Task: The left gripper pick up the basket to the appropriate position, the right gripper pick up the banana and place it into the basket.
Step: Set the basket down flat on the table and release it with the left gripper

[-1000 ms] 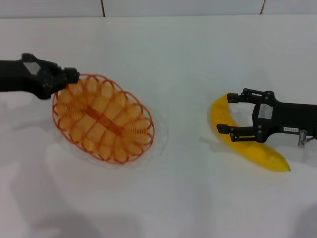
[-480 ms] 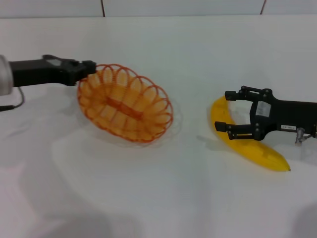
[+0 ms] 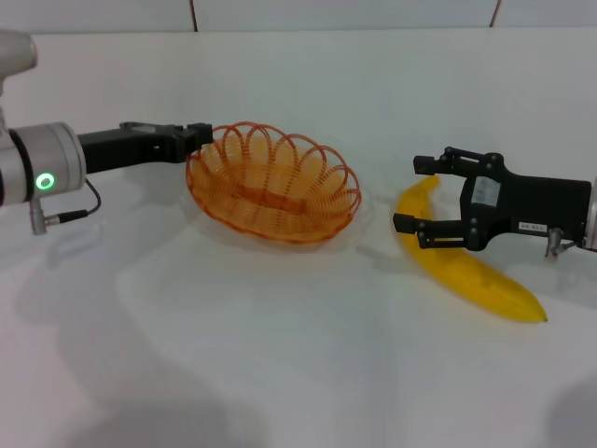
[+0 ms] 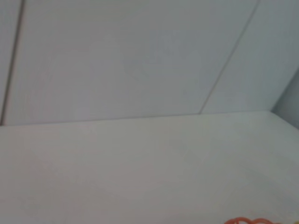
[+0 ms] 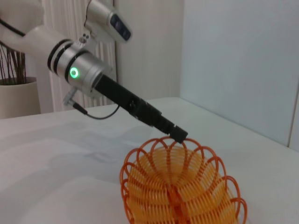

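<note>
Banana (image 3: 464, 265) is the thing to watch here, lying toward the right edge of the counter (image 3: 298, 373) with its long axis running diagonally, one tip pointing back toward the middle and the other toward the front right corner. The right gripper (image 3: 416, 194) comes in from the right edge with its fingers spread wide, one past the banana's back tip and one crossing above the fruit, gripping nothing yet. So the claw hovers nearly level above the fruit, which doesn't look like a setup for closing on it yet. The basket (image 3: 273, 182) sits just left of the banana, mid-counter toward the back edge, pinched at its left rim by the left gripper (image 3: 200, 140), which is clamped on the wire. Can't tell if the basket is resting on the counter or slightly lifted. The left wrist view only catches a sliver of orange rim.
</note>
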